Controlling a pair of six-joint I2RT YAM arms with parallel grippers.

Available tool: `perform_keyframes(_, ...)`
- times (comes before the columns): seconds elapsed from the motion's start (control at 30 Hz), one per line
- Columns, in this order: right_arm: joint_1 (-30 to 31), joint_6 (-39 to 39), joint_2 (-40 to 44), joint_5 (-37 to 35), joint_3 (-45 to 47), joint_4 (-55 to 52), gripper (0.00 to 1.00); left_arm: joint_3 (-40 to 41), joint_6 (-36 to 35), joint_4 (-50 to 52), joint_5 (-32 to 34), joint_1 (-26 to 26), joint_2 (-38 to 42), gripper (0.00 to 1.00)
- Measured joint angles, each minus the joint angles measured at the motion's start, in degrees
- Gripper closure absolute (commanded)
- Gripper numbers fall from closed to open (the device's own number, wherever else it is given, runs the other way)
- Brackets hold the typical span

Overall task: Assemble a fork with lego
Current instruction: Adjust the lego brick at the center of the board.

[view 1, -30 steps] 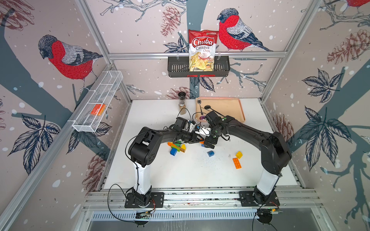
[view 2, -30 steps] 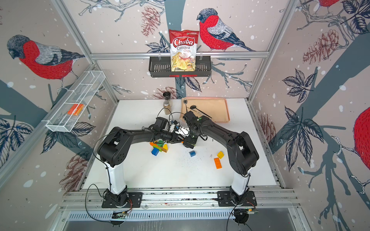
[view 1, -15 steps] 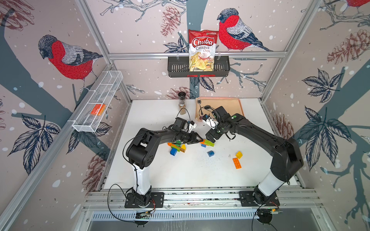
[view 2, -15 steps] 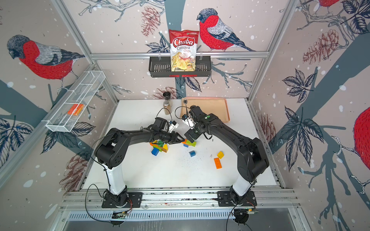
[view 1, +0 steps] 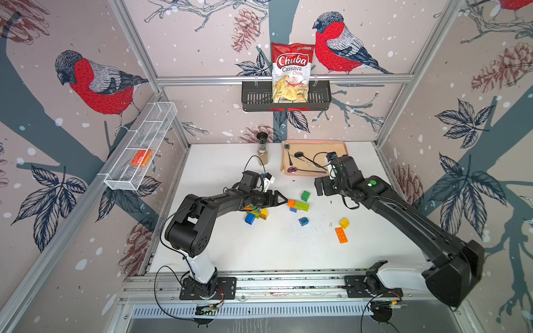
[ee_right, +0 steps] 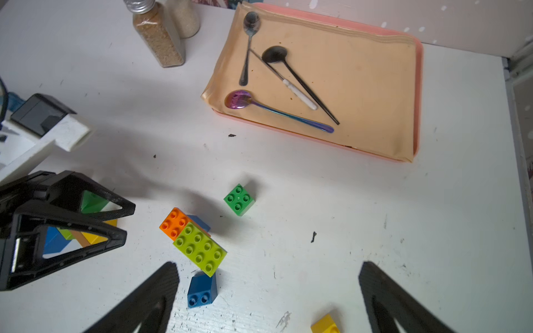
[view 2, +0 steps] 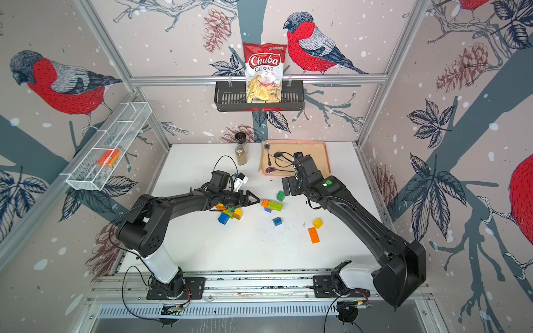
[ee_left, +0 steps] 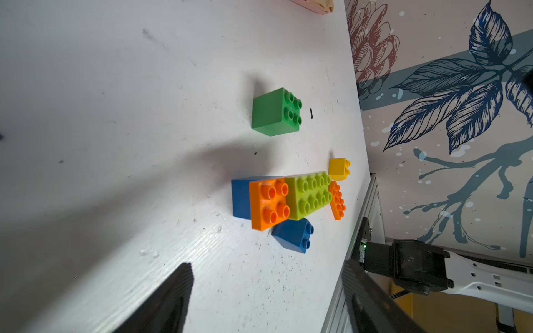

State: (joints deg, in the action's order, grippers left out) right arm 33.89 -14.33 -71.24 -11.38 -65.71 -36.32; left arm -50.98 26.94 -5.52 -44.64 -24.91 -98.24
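Observation:
A lego assembly (view 1: 298, 205) (view 2: 272, 204) lies on the white table: a lime green brick (ee_left: 310, 193) (ee_right: 199, 248) stacked on an orange brick (ee_left: 266, 203), with a blue brick under it. My left gripper (view 1: 284, 199) (ee_left: 266, 263) stands open just beside its orange end, holding nothing. My right gripper (view 1: 321, 187) (ee_right: 268, 263) is open and empty, raised to the right of the assembly. A green square brick (view 1: 305, 195), a blue one (view 1: 303, 221), a yellow one (view 1: 344, 223) and a long orange one (view 1: 341, 235) lie loose. More bricks (view 1: 255, 214) sit under the left arm.
A peach tray (view 1: 314, 141) (ee_right: 375, 86) with spoons lies at the back right, and a spice bottle (view 1: 262, 151) stands left of it. A wire basket (view 1: 138, 150) holding a smooth orange block hangs on the left wall. A black shelf (view 1: 253, 98) with a chips bag is on the back wall.
My left gripper has opened and let go of the assembly, which now rests on the table. The right arm has pulled back to the right, away from the bricks.

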Motion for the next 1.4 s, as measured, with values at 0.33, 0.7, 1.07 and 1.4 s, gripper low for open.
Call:
perform_keyframes(0.33,-3.6,-13.0,2.2,2.2,5.3,-7.1,0.00,3.4,-1.1,-2.9,2.5,0.7,3.7,0.09)
perform_keyframes(0.7,-3.7,-22.5,2.8,7.2,19.3,-11.5,0.05,4.1,1.6,-6.1,2.4,1.1,1.7,0.13)
perform_keyframes(1.07,-4.3,-27.4,-2.6,9.2,28.0,-5.5,0.26,3.3,1.8,-6.3,0.9,1.3,-0.7,0.17)
perform_keyframes(1.4,-2.3,-27.6,-5.8,9.3,29.4,-3.3,0.56,3.2,2.9,-6.8,-0.5,1.8,-1.4,0.18)
